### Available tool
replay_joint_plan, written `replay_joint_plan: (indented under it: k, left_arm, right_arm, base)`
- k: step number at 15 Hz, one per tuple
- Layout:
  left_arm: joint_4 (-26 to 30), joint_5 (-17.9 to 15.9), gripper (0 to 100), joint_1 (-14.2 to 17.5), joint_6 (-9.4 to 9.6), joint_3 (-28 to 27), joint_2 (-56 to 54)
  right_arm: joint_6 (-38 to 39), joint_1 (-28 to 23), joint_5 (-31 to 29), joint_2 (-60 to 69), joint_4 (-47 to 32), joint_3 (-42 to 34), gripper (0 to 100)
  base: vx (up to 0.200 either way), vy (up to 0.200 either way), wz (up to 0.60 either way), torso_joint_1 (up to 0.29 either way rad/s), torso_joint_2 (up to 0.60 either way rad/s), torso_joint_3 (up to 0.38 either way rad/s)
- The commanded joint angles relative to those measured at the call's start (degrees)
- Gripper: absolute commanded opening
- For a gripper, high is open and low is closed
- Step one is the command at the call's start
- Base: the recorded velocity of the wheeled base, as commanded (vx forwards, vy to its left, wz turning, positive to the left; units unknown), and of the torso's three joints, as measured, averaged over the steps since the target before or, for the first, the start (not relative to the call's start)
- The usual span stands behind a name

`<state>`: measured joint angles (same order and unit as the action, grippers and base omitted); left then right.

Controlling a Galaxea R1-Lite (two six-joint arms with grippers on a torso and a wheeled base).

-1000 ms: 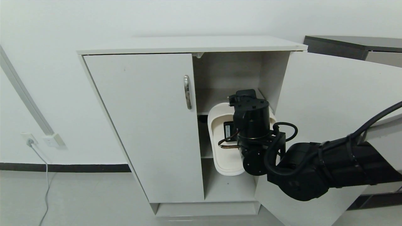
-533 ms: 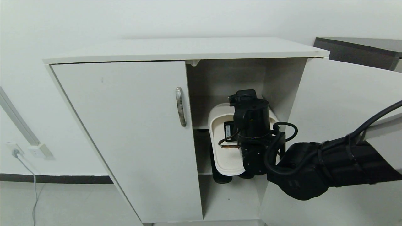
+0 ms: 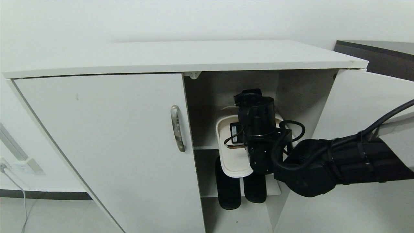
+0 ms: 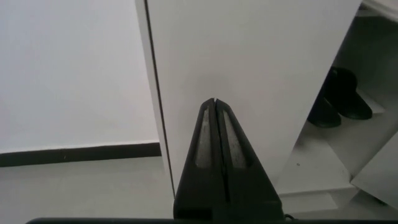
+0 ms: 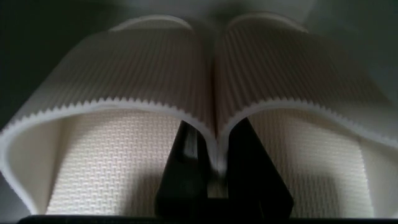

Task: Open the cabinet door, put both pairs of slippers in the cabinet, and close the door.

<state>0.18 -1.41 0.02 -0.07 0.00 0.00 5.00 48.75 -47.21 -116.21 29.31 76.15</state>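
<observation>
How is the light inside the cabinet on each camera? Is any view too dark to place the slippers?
Head view: the cabinet interior is shaded, yet the white slippers and the black slippers below read clearly. Right wrist view: darkest; the space beyond the white slippers is near black, and the right gripper shows as a silhouette. Left wrist view: evenly lit, the black slippers in mild shade.

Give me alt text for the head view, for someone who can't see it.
The right gripper holds a pair of white slippers partway into the open right side of a white cabinet, above a black pair resting on a lower shelf. The left door is shut; the right door stands open.
</observation>
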Motion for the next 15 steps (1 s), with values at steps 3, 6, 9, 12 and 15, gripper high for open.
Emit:
replay_joint_plan:
  k: [3,6,9,12,15]
  left_arm:
    - [0.0,0.0,0,0.0,-0.01,0.0,0.1]
    - [0.0,0.0,0,0.0,-0.01,0.0,0.0]
    - [0.0,0.0,0,0.0,-0.01,0.0,0.1]
    - [0.0,0.0,0,0.0,-0.1,0.0,0.0]
    - [0.0,0.0,0,0.0,-0.1,0.0,0.1]
  right_arm:
    - [7.7,-2.2,5.3,-1.2,-16.7,12.4,0]
    - [10.9,-4.1,7.6,-4.7,-21.7,18.8,0]
    - [10.5,-5.2,7.1,-7.9,-21.6,22.5,0]
    - [9.4,-5.9,7.1,-9.1,-21.5,24.5,0]
    - [9.2,-6.6,7.1,-10.2,-21.4,25.2,0]
  base:
    - [0.0,0.0,0.0,0.0,0.0,0.0]
    - [0.0,0.0,0.0,0.0,0.0,0.0]
    - [0.0,0.0,0.0,0.0,0.0,0.0]
    - [0.0,0.0,0.0,0.0,0.0,0.0]
    - [0.0,0.0,0.0,0.0,0.0,0.0]
